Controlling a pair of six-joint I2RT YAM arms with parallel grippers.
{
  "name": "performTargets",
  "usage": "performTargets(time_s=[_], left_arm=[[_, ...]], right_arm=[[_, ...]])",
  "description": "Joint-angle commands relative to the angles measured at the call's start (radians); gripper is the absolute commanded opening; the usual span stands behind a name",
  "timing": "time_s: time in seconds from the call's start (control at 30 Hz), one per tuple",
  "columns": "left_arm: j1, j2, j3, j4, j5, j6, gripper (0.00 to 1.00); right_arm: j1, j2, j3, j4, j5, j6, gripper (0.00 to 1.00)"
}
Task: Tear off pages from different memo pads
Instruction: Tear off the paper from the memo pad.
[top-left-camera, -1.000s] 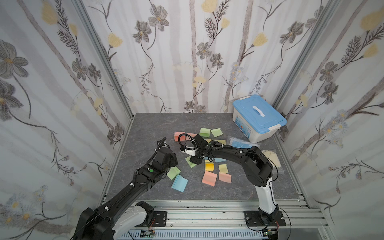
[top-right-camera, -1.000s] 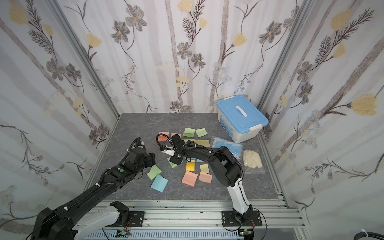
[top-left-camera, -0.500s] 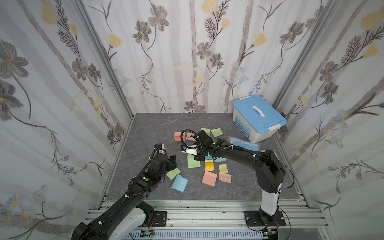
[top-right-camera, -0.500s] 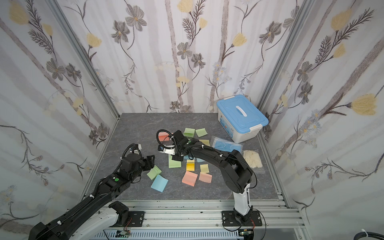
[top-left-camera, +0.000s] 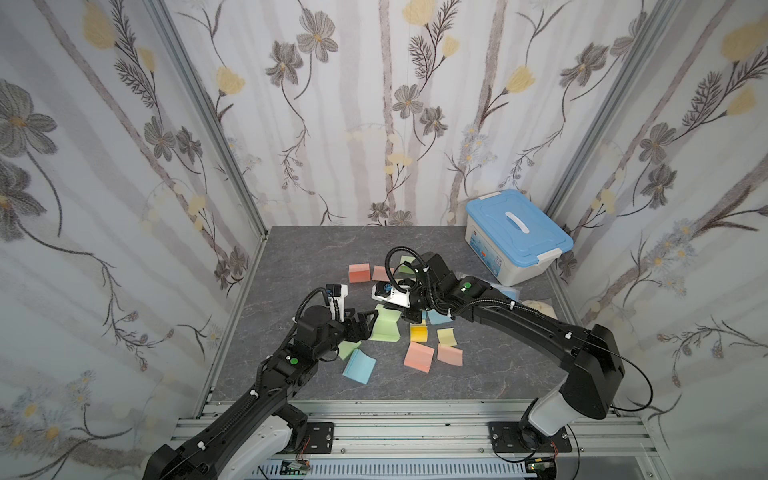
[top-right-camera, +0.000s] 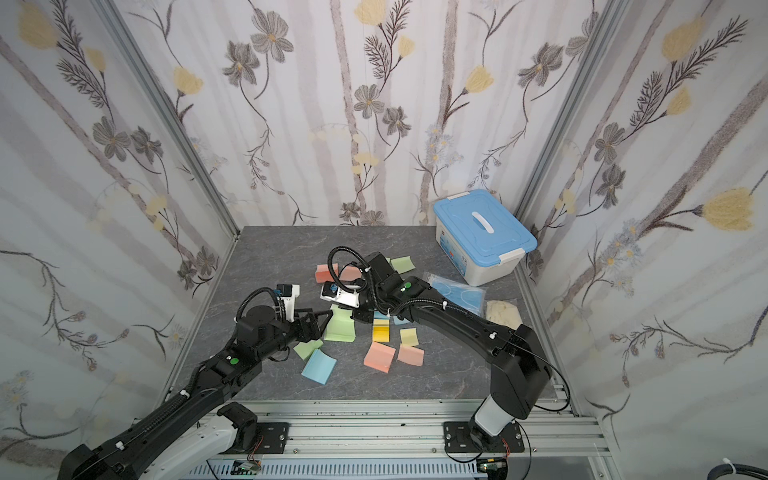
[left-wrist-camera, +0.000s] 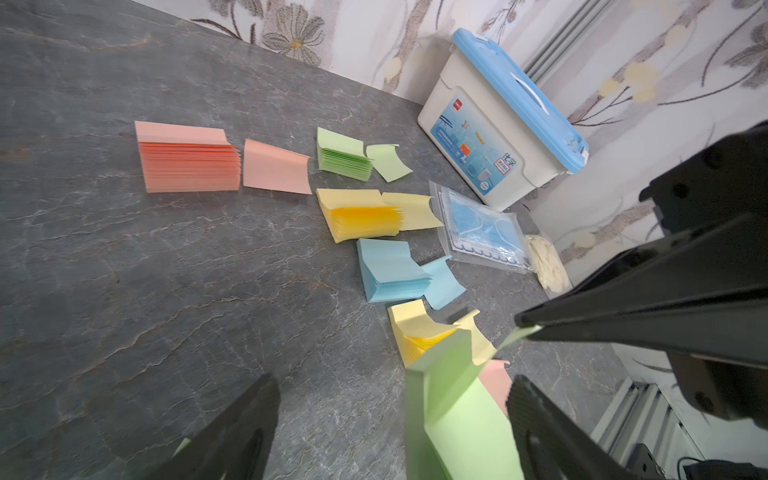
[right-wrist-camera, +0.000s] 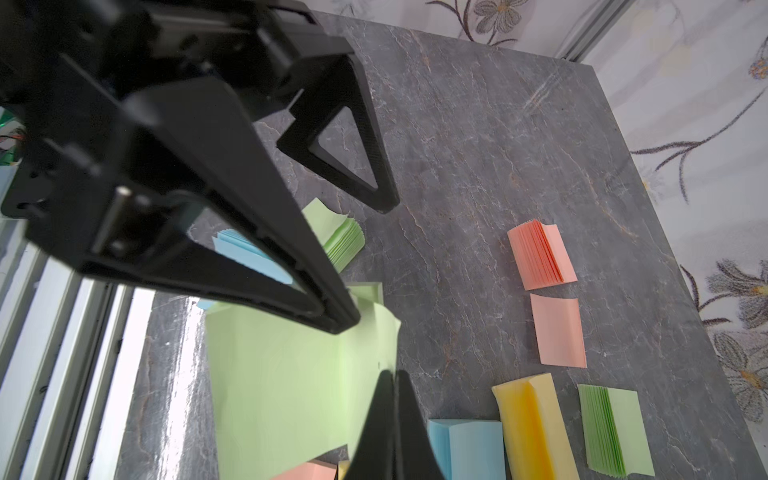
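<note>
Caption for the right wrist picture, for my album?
Right claw pinches the green page atop a large memo pad; left claw open alongside.

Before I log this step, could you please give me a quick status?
Left tool open, straddling green pad. Right tool shut on green page, corner lifted. Yellow pad close alongside.

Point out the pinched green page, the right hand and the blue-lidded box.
green page (right-wrist-camera: 368, 345): right wrist view, on its lifted edge.
right hand (right-wrist-camera: 391, 372): right wrist view, between its shut fingertips.
blue-lidded box (top-left-camera: 540, 239): in a top view, on the lid.
</note>
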Motion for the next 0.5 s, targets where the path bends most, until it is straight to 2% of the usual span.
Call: performTargets(time_s=[0.0, 0.17, 0.3, 0.4, 0.47], left_arm=[[-0.007, -0.001, -0.013, 0.087, 0.116, 0.042, 0.88], [-0.013, 0.016, -0.026, 0.150, 0.216, 0.056, 0.87], [-0.023, 0.016, -0.026, 0.163, 0.246, 0.064, 0.86], [-0.027, 0.011, -0.028, 0.171, 0.266, 0.067, 0.79], [-0.032, 0.011, -0.030, 0.173, 0.270, 0.067, 0.70]], right_arm=[[0.000, -0.051, -0.024, 0.008, -0.088, -0.006, 0.00], [0.000, -0.118, -0.062, 0.007, -0.165, -0.038, 0.00], [0.000, -0.156, -0.076, 0.007, -0.201, -0.043, 0.00], [-0.004, -0.175, -0.075, 0.008, -0.166, -0.031, 0.00], [-0.010, -0.183, -0.071, 0.010, -0.151, -0.021, 0.00]])
